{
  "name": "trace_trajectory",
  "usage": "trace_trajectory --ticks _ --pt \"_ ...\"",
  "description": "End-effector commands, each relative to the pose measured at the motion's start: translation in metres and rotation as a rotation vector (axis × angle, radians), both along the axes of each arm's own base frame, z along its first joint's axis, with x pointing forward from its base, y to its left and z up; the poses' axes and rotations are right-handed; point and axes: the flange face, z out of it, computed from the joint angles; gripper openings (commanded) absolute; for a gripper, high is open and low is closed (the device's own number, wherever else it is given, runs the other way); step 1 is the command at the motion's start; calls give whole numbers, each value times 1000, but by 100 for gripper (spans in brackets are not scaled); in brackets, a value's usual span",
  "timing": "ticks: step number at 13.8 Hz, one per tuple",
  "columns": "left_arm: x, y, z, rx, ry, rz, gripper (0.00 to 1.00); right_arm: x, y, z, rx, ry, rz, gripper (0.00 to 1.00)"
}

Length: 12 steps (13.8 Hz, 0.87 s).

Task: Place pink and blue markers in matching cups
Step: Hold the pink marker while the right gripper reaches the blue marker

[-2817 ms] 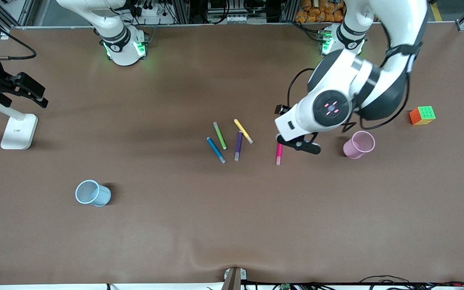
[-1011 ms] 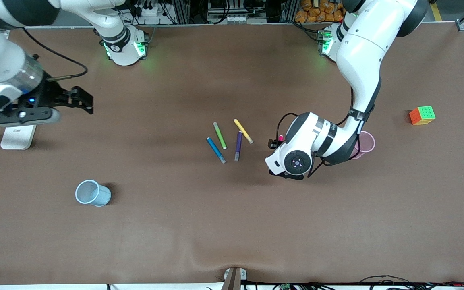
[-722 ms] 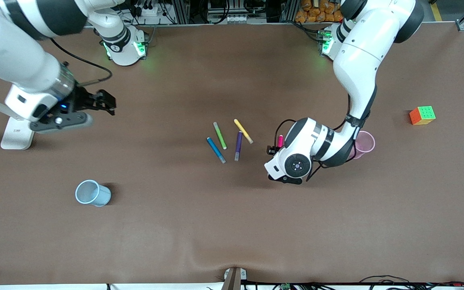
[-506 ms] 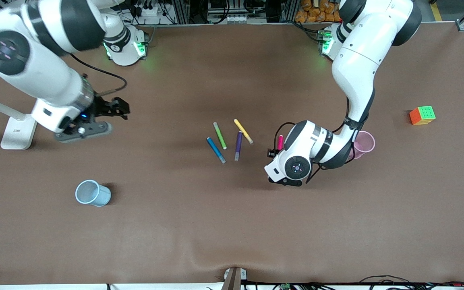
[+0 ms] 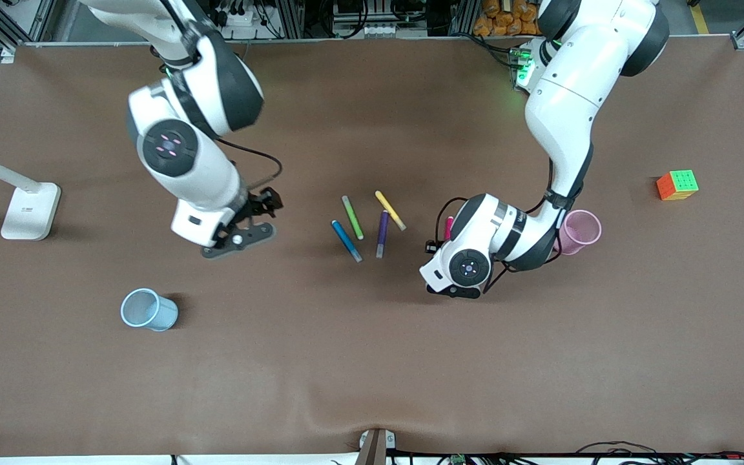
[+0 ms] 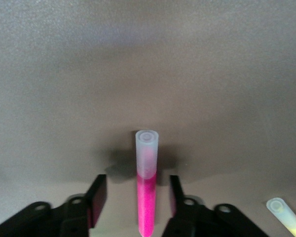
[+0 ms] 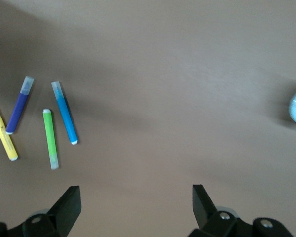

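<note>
The pink marker [image 6: 147,195] lies on the table between the fingers of my left gripper [image 6: 136,181], which is open with a gap on each side of it. In the front view only the marker's end [image 5: 449,226] shows past the left wrist. The pink cup [image 5: 577,231] stands beside that wrist, toward the left arm's end. The blue marker [image 5: 347,241] lies among the other pens and shows in the right wrist view [image 7: 65,120]. My right gripper [image 5: 267,203] is open and empty, in the air between the pens and the right arm's end. The blue cup [image 5: 148,309] stands nearer the front camera.
A green pen [image 5: 352,217], a purple pen [image 5: 382,234] and a yellow pen [image 5: 390,210] lie beside the blue marker. A white lamp base [image 5: 30,210] stands at the right arm's end. A colour cube [image 5: 677,185] sits at the left arm's end.
My right arm has swung in from the right arm's end of the table toward the pens. My left gripper has come down around the pink marker.
</note>
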Motion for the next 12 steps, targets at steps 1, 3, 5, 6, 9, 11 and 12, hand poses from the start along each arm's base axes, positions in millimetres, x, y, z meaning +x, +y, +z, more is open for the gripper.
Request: trace_trajectory --ticks 1,3,5,6,9,11,12 --pt "4 -6 -1 -4 -10 14 54 2 25 -40 8 -20 13 100" --pt "3 -7 -1 -8 -4 15 52 -5 49 -67 34 -31 31 100" --pt "1 -8 -3 -12 1 8 50 -11 72 -97 43 -41 5 100" --pt "1 -8 -2 -14 2 6 47 -15 83 -113 47 -47 15 100" --pt "-1 -9 -4 -37 22 -9 34 -24 106 -159 53 -57 48 100" --pt "-2 -10 -3 -45 22 -28 9 -31 118 -175 60 -69 66 100" --pt "-2 -10 -4 -44 22 -38 0 -33 123 -181 63 -74 65 100"
